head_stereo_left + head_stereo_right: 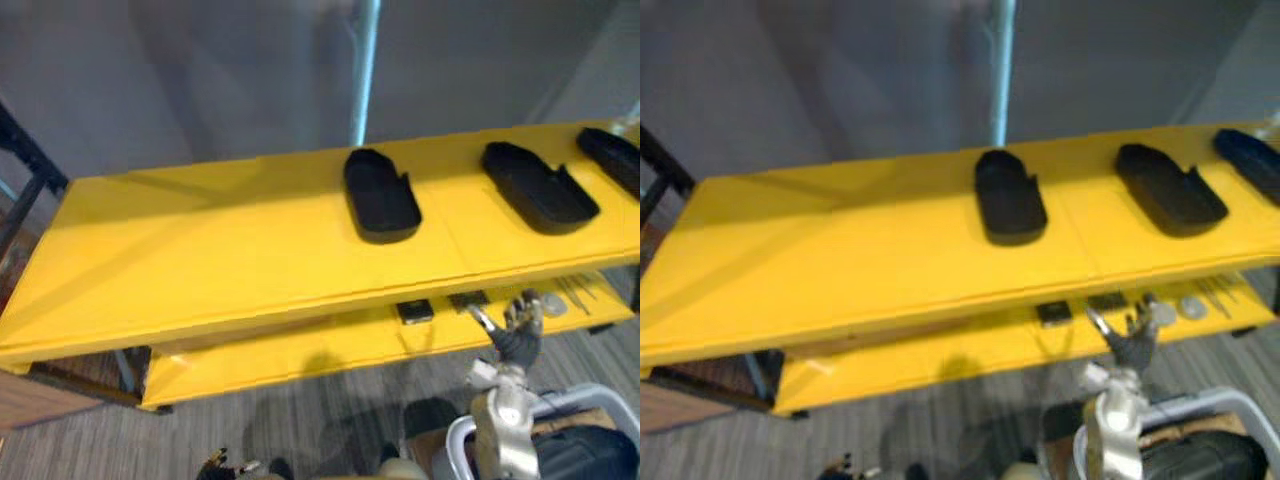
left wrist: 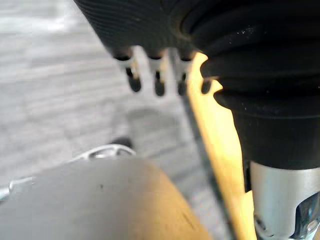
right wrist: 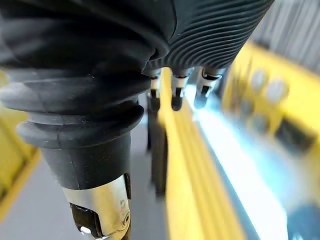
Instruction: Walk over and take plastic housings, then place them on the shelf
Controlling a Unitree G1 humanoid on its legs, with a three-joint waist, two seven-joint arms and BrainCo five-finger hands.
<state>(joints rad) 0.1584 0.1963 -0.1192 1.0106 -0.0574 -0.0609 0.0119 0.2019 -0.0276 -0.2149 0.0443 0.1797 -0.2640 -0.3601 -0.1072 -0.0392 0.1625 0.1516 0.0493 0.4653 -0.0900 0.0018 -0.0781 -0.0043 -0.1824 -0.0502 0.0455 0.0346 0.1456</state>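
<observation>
Three black plastic housings lie on the top board of a yellow shelf [image 1: 230, 250]: one near the middle [image 1: 380, 195], one further right [image 1: 538, 187], and one at the far right edge [image 1: 612, 158]. My right hand [image 1: 517, 335] is raised in front of the lower board, below the right housings, with its fingers [image 3: 176, 92] relaxed and holding nothing. My left hand [image 1: 222, 465] hangs low at the bottom edge, over the floor. Its fingers [image 2: 157, 82] point down at a slant and are empty. Both hands are well clear of the housings.
The lower yellow board [image 1: 300, 350] carries small dark parts [image 1: 414, 311] and round discs [image 1: 555, 305]. A dark frame [image 1: 25, 160] stands left of the shelf. A grey wall with a pale pole [image 1: 365, 70] is behind. A grey plastic bin [image 1: 570, 440] sits at bottom right.
</observation>
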